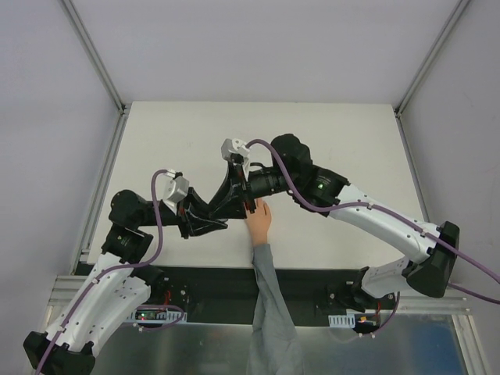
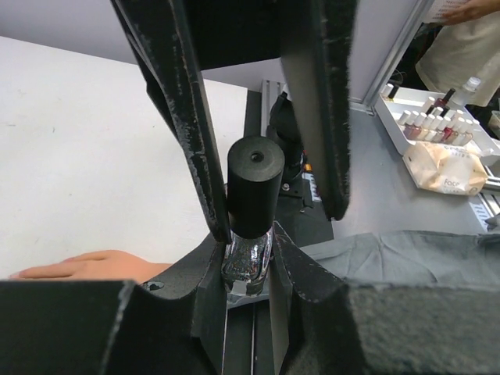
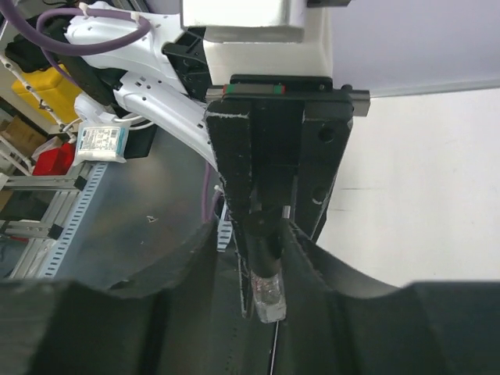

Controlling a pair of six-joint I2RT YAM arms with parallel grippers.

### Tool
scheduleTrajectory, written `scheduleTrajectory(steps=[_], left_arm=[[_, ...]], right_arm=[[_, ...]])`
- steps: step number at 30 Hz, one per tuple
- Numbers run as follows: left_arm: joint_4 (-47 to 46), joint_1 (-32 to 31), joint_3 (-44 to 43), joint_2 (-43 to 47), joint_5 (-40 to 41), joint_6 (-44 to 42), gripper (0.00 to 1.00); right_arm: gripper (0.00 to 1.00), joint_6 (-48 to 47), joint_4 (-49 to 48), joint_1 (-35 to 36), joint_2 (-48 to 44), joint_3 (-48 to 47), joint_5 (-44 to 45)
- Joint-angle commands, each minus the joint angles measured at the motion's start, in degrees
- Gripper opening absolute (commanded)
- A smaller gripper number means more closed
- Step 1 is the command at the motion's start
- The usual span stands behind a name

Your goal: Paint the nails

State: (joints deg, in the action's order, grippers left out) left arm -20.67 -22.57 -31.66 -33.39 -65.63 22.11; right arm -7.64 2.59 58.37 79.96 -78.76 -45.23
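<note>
The peach mannequin hand (image 1: pixel 258 223) lies palm down near the table's front edge, its grey sleeve (image 1: pixel 269 297) trailing towards me. Its nails are too small to make out. It also shows in the left wrist view (image 2: pixel 86 266). Just left of its fingertips both grippers meet on a small polish bottle (image 1: pixel 249 205). My left gripper (image 2: pixel 248 258) is shut on the glass body (image 2: pixel 248 266). My right gripper (image 2: pixel 279 224) straddles the black cap (image 2: pixel 254 183): one finger (image 2: pixel 207 180) touches it, and a gap shows at the other. The right wrist view shows the cap (image 3: pixel 262 238) between my right gripper's fingers.
Off the table's near right, a white tray (image 2: pixel 476 137) of several polish bottles and a paper packet (image 2: pixel 445 168) sit on the metal bench. A person (image 2: pixel 469 31) stands beyond them. Yellow and red items (image 3: pixel 39 94) sit by the left arm's base. Frame posts (image 1: pixel 94 55) flank the table.
</note>
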Motion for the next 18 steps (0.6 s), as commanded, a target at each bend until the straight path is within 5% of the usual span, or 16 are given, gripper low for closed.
scheduleTrajectory(steps=[1,7,10,11,14,18], left_arm=[[-3.9,-0.5,-0.1,0.1,-1.3,0.6,0.00],[5.2,-0.4,-2.4,0.8,12.9,-6.0,0.00],[8.4,-0.4,-5.1,-0.4,27.0,-8.0,0.00],[9.0,-0.4,-6.1,-1.6,30.4,-8.6,0.00],[9.5,-0.4,-11.0,-5.5,40.7,-13.0,0.00],[6.6,-0.4,-18.3,-13.3,41.7,-23.2,0.00]], right_arm=[[0.34,1.7,-5.0,0.0,0.7,-3.0,-6.6],[0.01,-3.9,0.6,-0.3,0.8,-3.0,0.6],[0.00,-6.7,5.7,2.3,-0.1,-3.1,28.8],[0.01,-9.6,6.6,4.3,-0.1,-3.0,55.9],[0.00,-12.8,0.8,9.7,1.3,-1.7,88.4],[0.00,-13.1,-1.1,10.9,5.7,-6.5,95.6]])
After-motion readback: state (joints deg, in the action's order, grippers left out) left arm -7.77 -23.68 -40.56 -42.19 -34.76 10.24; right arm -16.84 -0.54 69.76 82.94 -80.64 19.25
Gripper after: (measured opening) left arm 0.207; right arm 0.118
